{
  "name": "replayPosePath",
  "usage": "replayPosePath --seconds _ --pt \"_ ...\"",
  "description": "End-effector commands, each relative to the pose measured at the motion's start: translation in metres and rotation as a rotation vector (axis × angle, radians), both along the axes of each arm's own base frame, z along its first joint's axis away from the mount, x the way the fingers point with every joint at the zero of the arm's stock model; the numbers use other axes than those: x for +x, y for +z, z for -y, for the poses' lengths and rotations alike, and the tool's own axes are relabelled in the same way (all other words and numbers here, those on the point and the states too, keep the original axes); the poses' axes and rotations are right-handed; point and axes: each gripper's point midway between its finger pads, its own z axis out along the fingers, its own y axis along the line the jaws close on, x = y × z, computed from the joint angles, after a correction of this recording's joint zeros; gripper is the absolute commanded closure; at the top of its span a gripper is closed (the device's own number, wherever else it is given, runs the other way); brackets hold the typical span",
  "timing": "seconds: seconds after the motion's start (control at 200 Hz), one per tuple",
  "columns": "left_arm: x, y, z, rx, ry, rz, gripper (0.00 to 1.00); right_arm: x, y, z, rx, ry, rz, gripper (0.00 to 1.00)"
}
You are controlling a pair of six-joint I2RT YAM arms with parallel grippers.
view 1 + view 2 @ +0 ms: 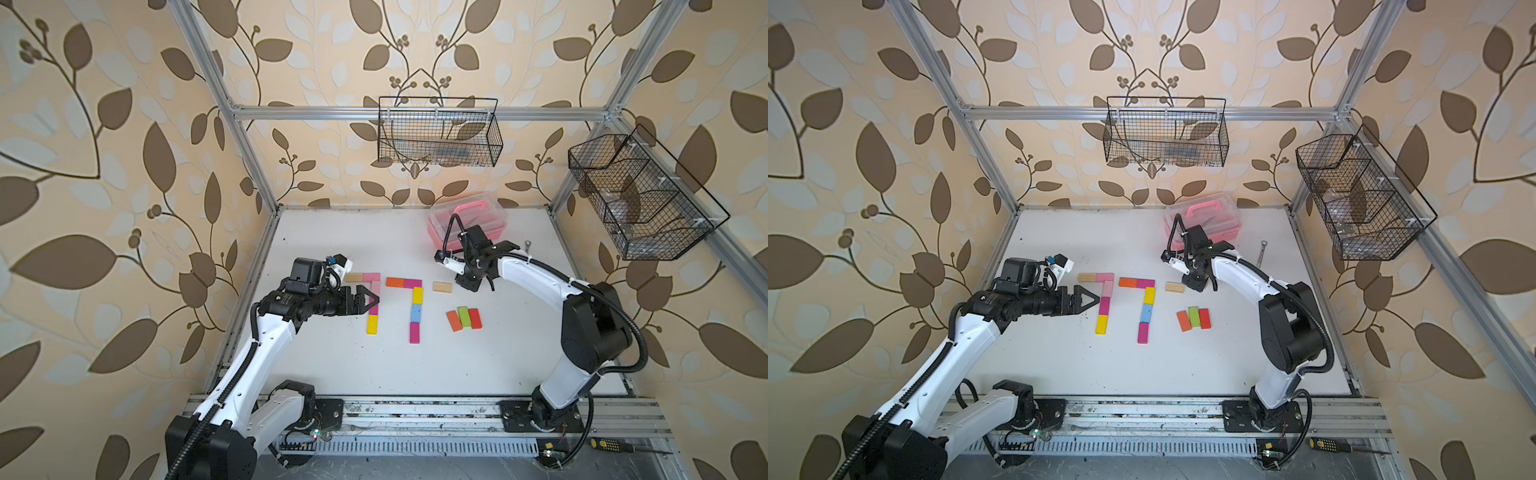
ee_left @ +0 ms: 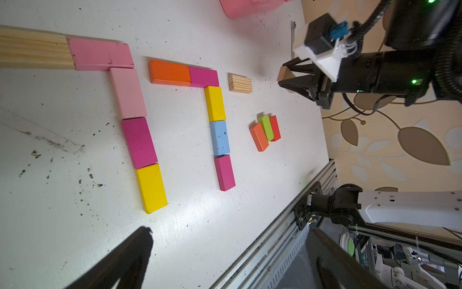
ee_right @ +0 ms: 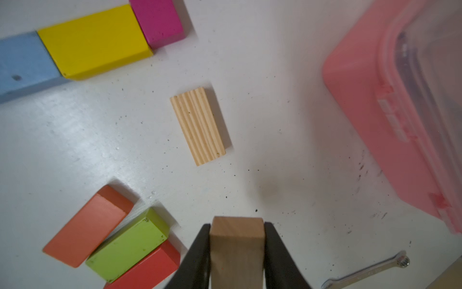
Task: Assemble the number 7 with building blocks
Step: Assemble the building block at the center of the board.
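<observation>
The right gripper (image 3: 237,225) is clamping a plain block (image 3: 237,250). A laid wood block (image 3: 198,126) is lying just beside, long axis pointing at it.

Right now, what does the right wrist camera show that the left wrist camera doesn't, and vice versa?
Only the right wrist view: the clear lid of the pink box. Only the left wrist view: the whole pink-topped 7 and the orange bar block. Both: the right claw shut on a plain wood block, the loose striped block, and the orange, green and red cluster.
</observation>
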Motion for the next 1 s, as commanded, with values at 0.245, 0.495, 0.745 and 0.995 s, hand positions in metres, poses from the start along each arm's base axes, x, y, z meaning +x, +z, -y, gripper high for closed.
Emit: replayPosePath --seconds 0.245,0.495,0.745,0.995 --pt "-0.002 -0.003 0.007 -0.02 -0.044 -0.006 0.01 0.003 -0.033 -0.004 -0.063 0.233 -0.057 0.64" --pt "-0.002 -0.004 0.007 -0.018 -0.043 -0.006 0.01 0.004 -0.051 -0.007 -0.04 0.217 -0.115 0.64" --pt "-0.002 -0.004 0.007 -0.02 -0.045 -0.009 0.01 0.0 -0.054 0.009 -0.027 0.161 -0.161 0.49" --pt "-0.002 -0.003 0.007 -0.019 -0.043 -0.002 0.01 0.005 -0.049 0.009 0.011 0.135 -0.144 0.4"
